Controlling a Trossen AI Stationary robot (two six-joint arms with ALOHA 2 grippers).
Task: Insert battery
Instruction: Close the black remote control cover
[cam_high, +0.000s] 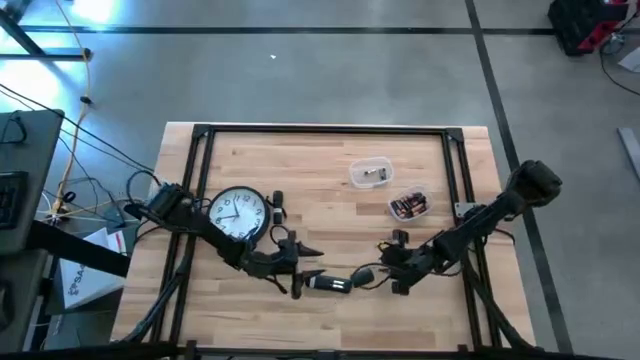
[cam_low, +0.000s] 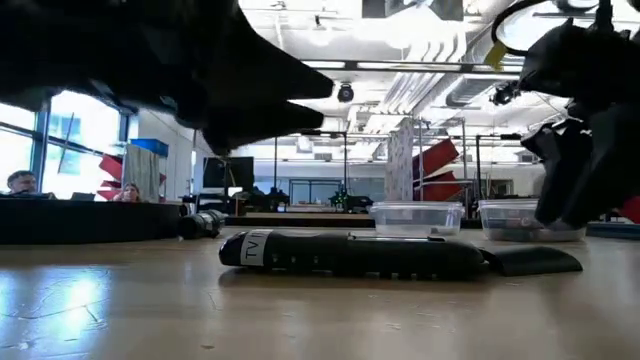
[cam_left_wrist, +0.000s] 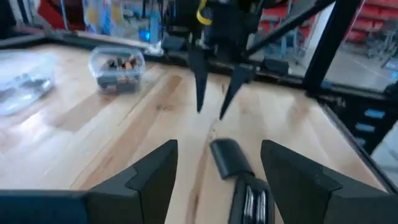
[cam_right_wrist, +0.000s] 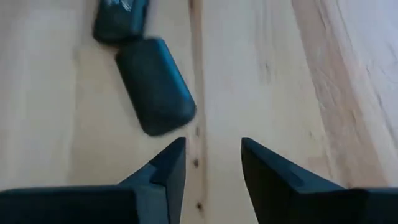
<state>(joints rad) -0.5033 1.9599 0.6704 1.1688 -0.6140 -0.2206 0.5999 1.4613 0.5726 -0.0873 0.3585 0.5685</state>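
A black remote lies flat on the wooden table near its front edge, with its loose black battery cover lying just off its right end. In the left wrist view the remote and the cover lie between and just ahead of my left gripper's fingers. My left gripper hovers open at the remote's left end. My right gripper hovers open just right of the cover, fingers pointing down. Batteries lie in a clear tub at the back right.
A round white wall clock lies under my left arm. A second clear tub with a small item stands farther back. A black metal frame runs around the table's edges. Bare wood lies between the tubs and the remote.
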